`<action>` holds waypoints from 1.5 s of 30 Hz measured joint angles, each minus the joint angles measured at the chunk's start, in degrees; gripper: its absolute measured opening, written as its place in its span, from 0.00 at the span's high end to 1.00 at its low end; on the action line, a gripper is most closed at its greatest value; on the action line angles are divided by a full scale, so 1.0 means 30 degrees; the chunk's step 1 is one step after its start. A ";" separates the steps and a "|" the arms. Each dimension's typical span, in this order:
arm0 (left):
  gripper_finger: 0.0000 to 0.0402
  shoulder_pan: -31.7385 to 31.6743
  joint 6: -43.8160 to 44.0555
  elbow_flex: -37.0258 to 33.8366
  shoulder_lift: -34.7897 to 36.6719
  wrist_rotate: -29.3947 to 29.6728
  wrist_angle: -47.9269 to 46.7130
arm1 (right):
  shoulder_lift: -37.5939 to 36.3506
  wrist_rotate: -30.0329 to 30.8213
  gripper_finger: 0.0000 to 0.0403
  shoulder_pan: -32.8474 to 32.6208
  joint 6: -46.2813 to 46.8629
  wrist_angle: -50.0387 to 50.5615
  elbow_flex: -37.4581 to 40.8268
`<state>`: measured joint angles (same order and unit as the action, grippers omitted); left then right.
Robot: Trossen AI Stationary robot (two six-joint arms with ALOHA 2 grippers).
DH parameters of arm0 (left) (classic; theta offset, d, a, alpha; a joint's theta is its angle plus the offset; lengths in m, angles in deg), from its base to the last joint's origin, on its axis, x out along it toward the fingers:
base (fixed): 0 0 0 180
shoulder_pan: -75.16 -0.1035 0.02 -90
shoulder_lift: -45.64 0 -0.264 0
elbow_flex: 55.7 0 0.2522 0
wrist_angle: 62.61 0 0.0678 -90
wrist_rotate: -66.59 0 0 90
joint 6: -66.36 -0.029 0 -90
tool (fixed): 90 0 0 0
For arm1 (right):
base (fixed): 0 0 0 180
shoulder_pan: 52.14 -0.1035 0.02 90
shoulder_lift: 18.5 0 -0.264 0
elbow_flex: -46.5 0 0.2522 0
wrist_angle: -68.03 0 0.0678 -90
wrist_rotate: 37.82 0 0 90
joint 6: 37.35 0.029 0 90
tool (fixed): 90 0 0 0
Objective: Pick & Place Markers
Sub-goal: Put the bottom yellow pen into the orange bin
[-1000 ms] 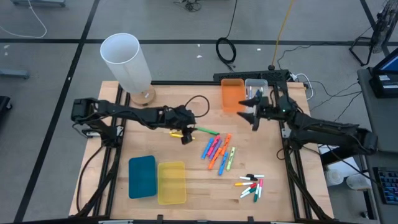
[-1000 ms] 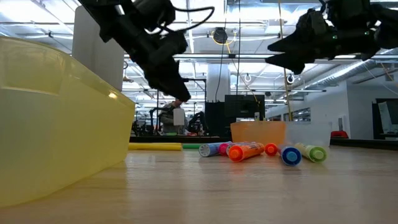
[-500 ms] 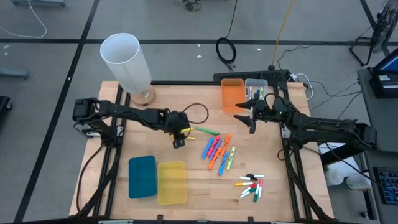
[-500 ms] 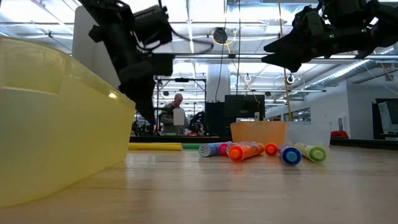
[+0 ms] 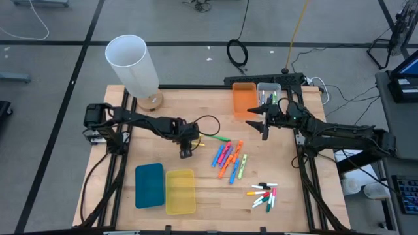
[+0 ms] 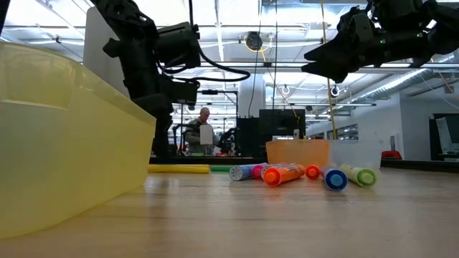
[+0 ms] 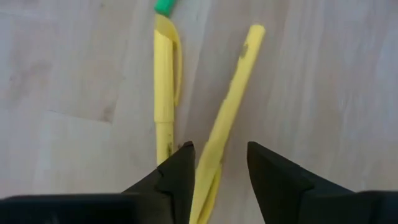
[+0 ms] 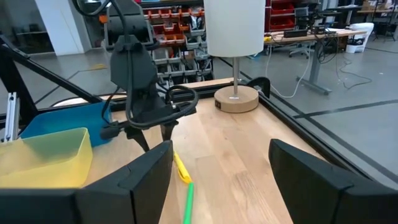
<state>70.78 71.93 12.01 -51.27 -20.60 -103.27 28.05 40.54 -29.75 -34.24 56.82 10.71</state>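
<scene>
Here the left pincer [image 7: 219,163], jaws parted astride a yellow marker [image 7: 229,112] on the table [image 5: 196,163], must close; the right pincer [image 5: 263,121] waits open.

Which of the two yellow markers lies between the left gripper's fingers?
The slanted one, its end between the left gripper fingers; the straight one lies beside them.

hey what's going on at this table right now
A two-arm robot is sorting markers. The left gripper hangs over two yellow markers on the wooden table, fingers partly open with one marker between them, not yet gripped. The right gripper waits open beside the orange bin. More markers lie loose mid-table.
</scene>
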 joint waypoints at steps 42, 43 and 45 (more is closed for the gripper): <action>0.92 0.0513 -0.1839 -0.0204 0.0505 0.0459 0.0991 | 0.0002 0.1003 0.37 0.0005 0.0178 0.0135 0.0000; 0.92 0.0590 -0.2085 -0.0151 0.1345 0.0514 0.1471 | 0.0016 0.1026 0.37 0.0007 0.0178 0.0145 0.0000; 0.92 0.0734 -0.2503 -0.0069 0.2821 0.0506 0.2410 | 0.0055 0.1020 0.37 0.0007 0.0205 0.0132 0.0000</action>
<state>72.98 64.42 11.81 -42.80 -19.08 -96.05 28.21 43.60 -29.73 -33.63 57.21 10.71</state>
